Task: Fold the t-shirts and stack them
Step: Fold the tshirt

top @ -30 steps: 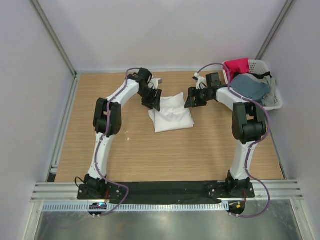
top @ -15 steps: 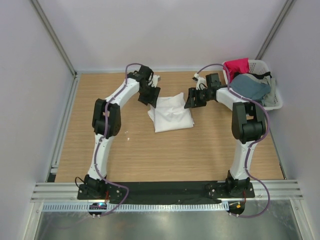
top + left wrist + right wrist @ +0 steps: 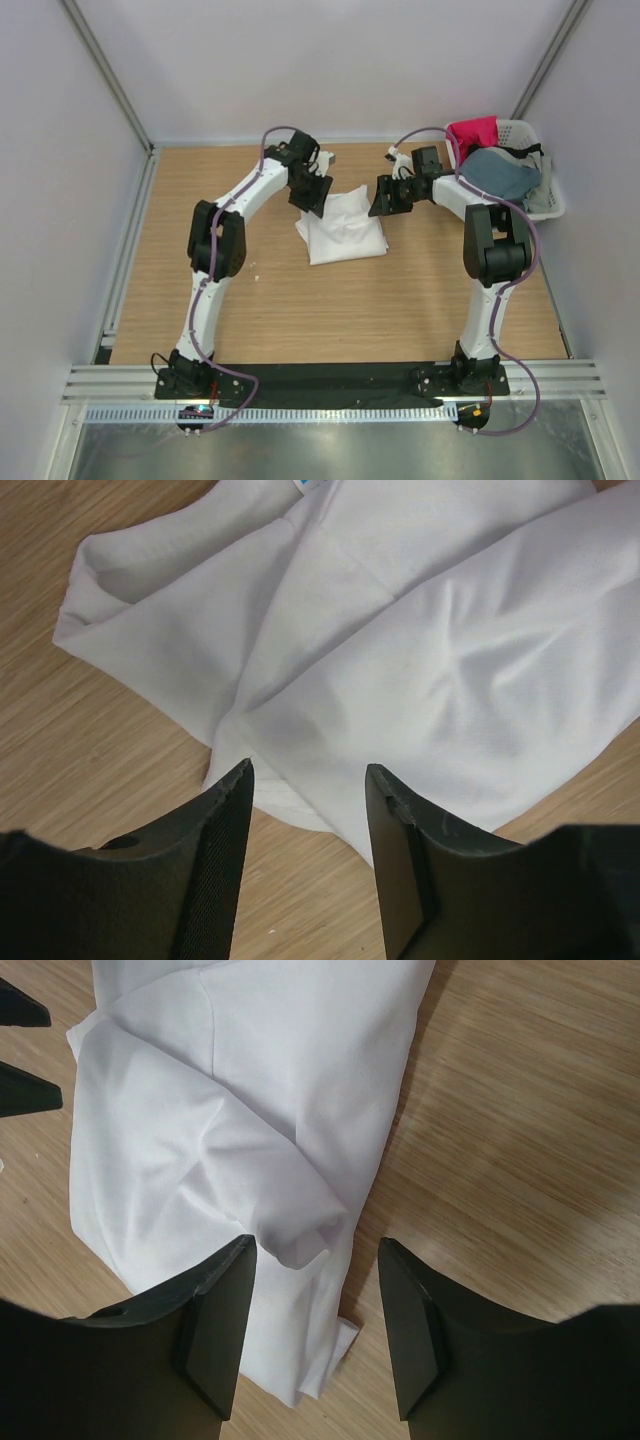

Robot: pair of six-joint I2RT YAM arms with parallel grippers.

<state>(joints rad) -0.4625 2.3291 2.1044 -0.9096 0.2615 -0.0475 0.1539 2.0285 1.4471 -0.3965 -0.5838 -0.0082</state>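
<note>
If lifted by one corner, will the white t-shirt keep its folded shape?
Probably not: the white t-shirt lies in soft creases and loose folds, so it would likely droop open. It looks thin and light, so a push would probably bunch it rather than slide it whole.

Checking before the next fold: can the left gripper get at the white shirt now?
Probably yes. The left gripper hangs open over the edge of the white shirt, nothing lies between, and the right gripper is at the far side.
</note>
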